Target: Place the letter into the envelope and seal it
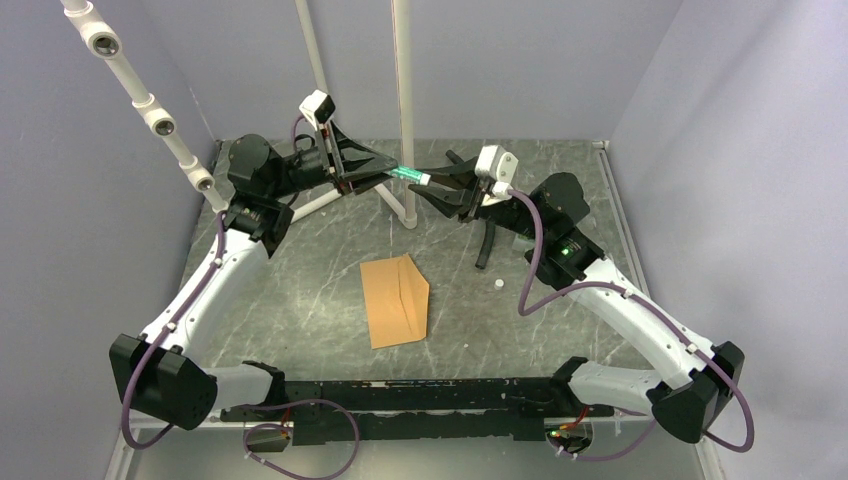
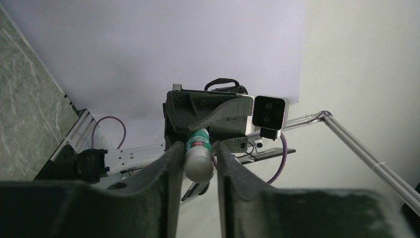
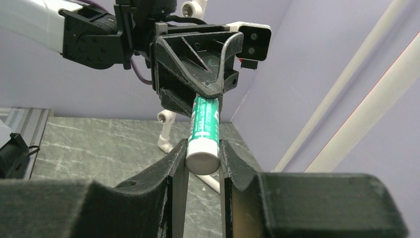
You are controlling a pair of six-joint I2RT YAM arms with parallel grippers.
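the envelope (image 1: 395, 300) lies flat on the table (image 1: 300, 290), about midway between the 2 arms, with its pointed flap toward the right side. from above i cannot tell whether the flap is folded shut. no separate pale sheet shows anywhere, so the letter is probably already inside, though that is a guess and not something seen.

both arms are raised over the far part of the table, wrists facing each other, with a green and white glue stick (image 1: 410, 175) bridging them in the air. the right gripper (image 3: 203, 153) is closed snugly on 1 white end, and its fingers press both sides of it. the left gripper (image 2: 200, 158) has the other white end between its fingers. they sit tight beside it, but a thin sliver may remain on 1 side, so i cannot tell if it truly pinches yet.

holding the stick at both ends this way makes sense for pulling off a cap or passing it across, so this looks like getting glue ready for the flap. a small white bit (image 1: 497, 285) lies on the table near the right arm, too small to identify.
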